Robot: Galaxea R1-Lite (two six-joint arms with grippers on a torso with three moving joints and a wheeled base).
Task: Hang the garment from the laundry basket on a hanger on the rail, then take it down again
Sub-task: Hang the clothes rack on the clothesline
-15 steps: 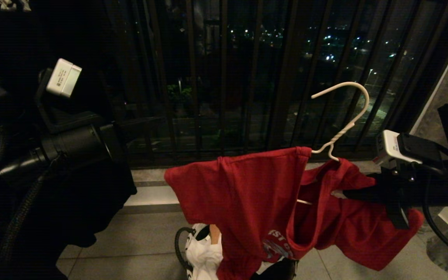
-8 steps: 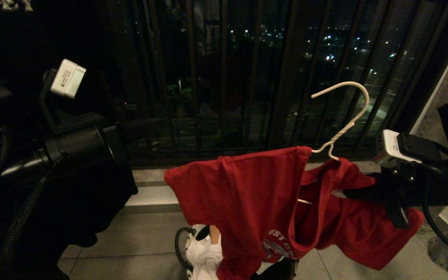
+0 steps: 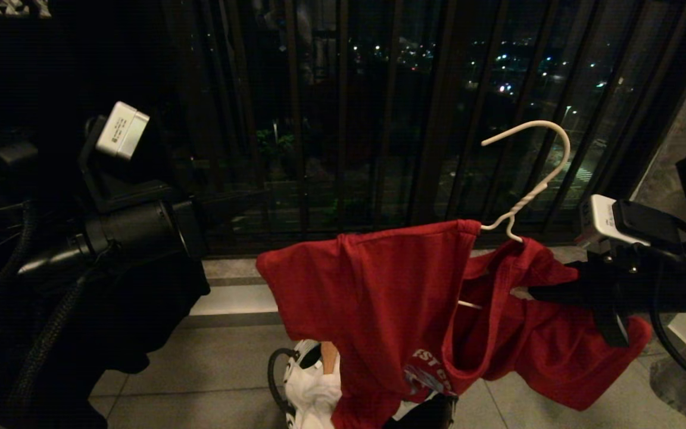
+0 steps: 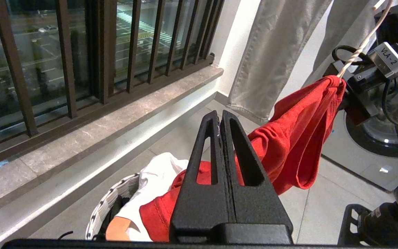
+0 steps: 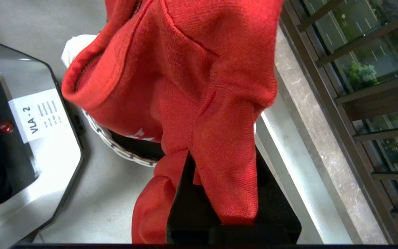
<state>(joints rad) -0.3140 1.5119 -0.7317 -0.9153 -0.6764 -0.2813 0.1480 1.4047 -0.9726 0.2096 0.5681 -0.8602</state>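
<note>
The garment, a red T-shirt with white lettering, hangs crumpled on the white wire hanger, whose hook points up freely in the air. My right gripper comes in from the right and is shut on the garment near the hanger's shoulder. Red cloth drapes over its black fingers. The shirt's lower end hangs down into the laundry basket on the floor. My left gripper is shut and holds nothing. It stays left of the garment, apart from it. The rail is out of view.
A dark balcony railing and a stone ledge run behind the work. White cloth lies in the basket. A black garment hangs under my left arm. A grey curtain hangs by the wall.
My left arm has swung a little to the right, toward the garment, its gripper still shut. The right gripper, hanger and garment have barely shifted.
</note>
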